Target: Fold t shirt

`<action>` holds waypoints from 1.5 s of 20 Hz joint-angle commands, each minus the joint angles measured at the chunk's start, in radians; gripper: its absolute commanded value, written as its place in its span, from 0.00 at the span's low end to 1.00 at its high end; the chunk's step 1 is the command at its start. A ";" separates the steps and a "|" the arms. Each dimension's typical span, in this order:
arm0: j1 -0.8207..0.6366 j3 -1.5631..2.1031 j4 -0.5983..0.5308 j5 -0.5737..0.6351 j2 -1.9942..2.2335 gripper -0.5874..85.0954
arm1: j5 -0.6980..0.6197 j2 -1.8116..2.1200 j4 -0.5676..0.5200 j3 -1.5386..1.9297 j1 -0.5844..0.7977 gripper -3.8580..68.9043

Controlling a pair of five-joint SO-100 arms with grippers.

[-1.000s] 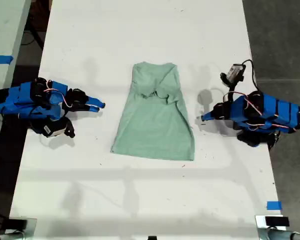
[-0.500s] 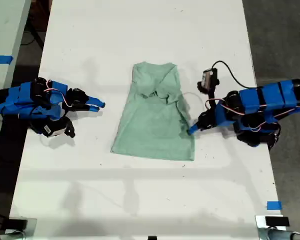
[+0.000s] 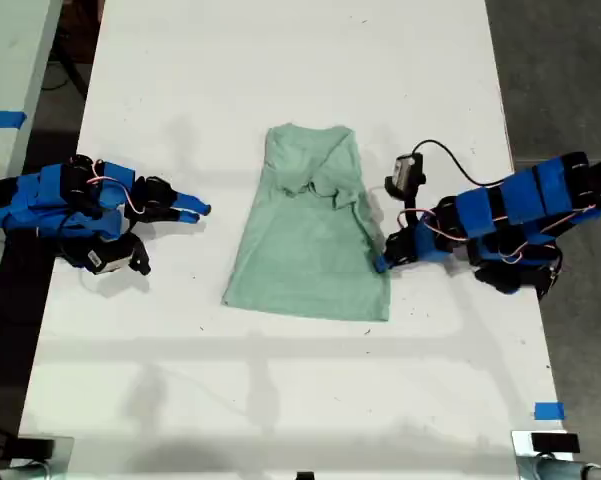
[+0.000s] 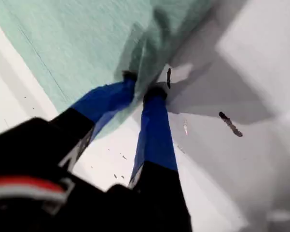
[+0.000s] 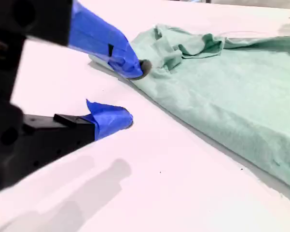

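First wrist view puts you right over my first tool [image 4: 142, 84]: its two blue fingers [image 4: 154, 125] come close together at the side edge of the t shirt [image 4: 87, 38], with a ridge of pale green cloth standing up between the tips. The picture is blurred and the tips are partly buried in the fold, so you cannot tell whether they truly pinch the cloth or only bracket it. The black body of the arm fills the near part of that picture and hides the counter [image 4: 241, 96] beneath it. Second wrist view shows my second tool [image 5: 134, 93] with its jaws spread wide and nothing between them, resting low over the counter, near the t shirt [image 5: 231, 87] but apart from it. The far end of the garment runs out of that picture, and the bunched cloth by the collar is hard to read. In the exterior view the t shirt [image 3: 310, 240] lies flat in the middle of the white counter [image 3: 280, 80], collar at the far end and wrinkled there. My first tool [image 3: 380, 264] meets its edge on the exterior view's right, and my second tool [image 3: 195, 212] sits off to the exterior view's left.
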 commanded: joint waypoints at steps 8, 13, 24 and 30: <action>0.009 0.021 0.000 0.002 0.018 0.14 | -0.144 -0.195 0.687 -0.801 -0.046 0.04; 0.014 0.021 0.000 -0.003 0.020 0.14 | -0.112 -0.380 0.370 -0.825 -0.048 0.05; -0.009 0.021 0.006 0.005 0.040 0.15 | -0.110 -0.331 0.225 -0.894 -0.117 0.37; -0.008 0.021 0.009 0.005 0.048 0.15 | -0.192 0.141 0.310 -0.529 -0.025 0.38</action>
